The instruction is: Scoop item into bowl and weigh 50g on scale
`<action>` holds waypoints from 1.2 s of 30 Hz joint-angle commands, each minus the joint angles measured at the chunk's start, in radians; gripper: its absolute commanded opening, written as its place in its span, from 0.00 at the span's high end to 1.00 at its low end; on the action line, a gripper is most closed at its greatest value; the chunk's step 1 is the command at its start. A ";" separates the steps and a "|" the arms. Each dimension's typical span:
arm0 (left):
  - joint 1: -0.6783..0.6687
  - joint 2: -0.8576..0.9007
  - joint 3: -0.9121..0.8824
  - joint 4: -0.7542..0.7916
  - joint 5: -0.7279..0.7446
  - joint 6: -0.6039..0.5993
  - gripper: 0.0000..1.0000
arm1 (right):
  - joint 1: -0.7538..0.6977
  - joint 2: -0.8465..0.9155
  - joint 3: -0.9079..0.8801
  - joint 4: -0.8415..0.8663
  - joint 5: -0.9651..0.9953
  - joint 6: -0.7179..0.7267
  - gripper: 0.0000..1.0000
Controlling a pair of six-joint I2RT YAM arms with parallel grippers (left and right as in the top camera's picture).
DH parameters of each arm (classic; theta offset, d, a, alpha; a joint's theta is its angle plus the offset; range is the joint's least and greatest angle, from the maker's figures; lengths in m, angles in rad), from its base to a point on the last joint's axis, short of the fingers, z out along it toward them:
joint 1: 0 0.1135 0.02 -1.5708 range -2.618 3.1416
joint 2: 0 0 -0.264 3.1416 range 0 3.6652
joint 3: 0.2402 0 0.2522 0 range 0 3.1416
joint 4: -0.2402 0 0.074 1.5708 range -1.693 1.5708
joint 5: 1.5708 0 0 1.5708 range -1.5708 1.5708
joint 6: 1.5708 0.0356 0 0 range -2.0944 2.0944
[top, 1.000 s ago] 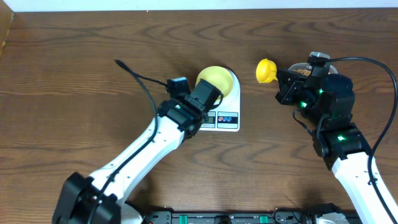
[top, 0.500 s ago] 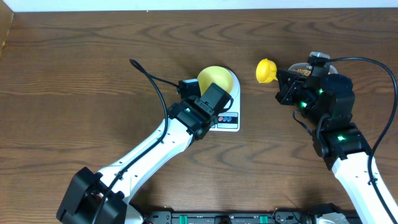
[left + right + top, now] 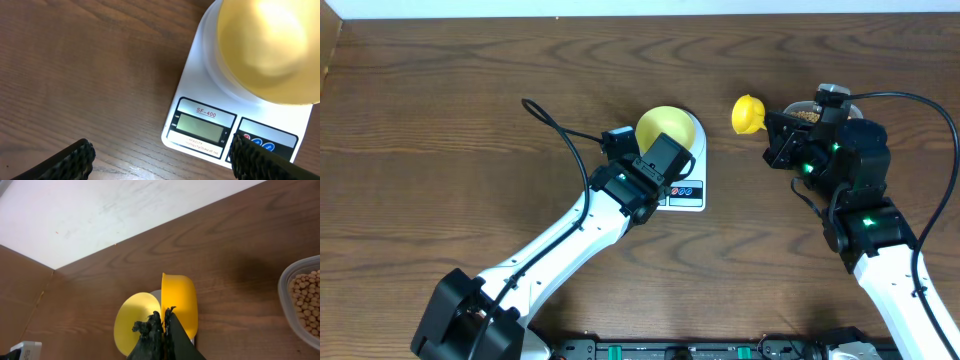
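Observation:
The pale-yellow bowl (image 3: 667, 124) stands on the white scale (image 3: 690, 192). In the left wrist view the bowl (image 3: 265, 50) looks empty, and the scale's display (image 3: 202, 125) sits below it. My left gripper (image 3: 663, 165) hovers open over the scale's front left corner; its black fingers (image 3: 70, 160) straddle the display without touching it. Right of the scale my right gripper (image 3: 164, 317) is shut on the handle of a yellow scoop (image 3: 180, 305), held in the air (image 3: 748, 113). No beans show in the scoop. The beans (image 3: 305, 300) lie in a clear container at the right edge.
The clear container (image 3: 800, 108) is mostly hidden under the right arm in the overhead view. Bare brown wood table (image 3: 440, 130) spreads to the left and in front of the scale. A white wall edge (image 3: 100, 210) runs behind the table.
My left gripper has shifted a little to the right, from beside the bowl to over the scale's front. The right arm and the scoop have stayed still.

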 commanded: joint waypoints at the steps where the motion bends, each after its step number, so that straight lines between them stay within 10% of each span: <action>1: -0.003 0.009 0.007 0.001 -0.007 -0.013 0.12 | 0.000 -0.014 0.018 0.000 0.009 -0.018 0.99; 36: -0.012 0.140 -0.004 0.023 -0.007 -0.013 0.12 | 0.000 -0.014 0.018 0.000 0.010 -0.018 0.99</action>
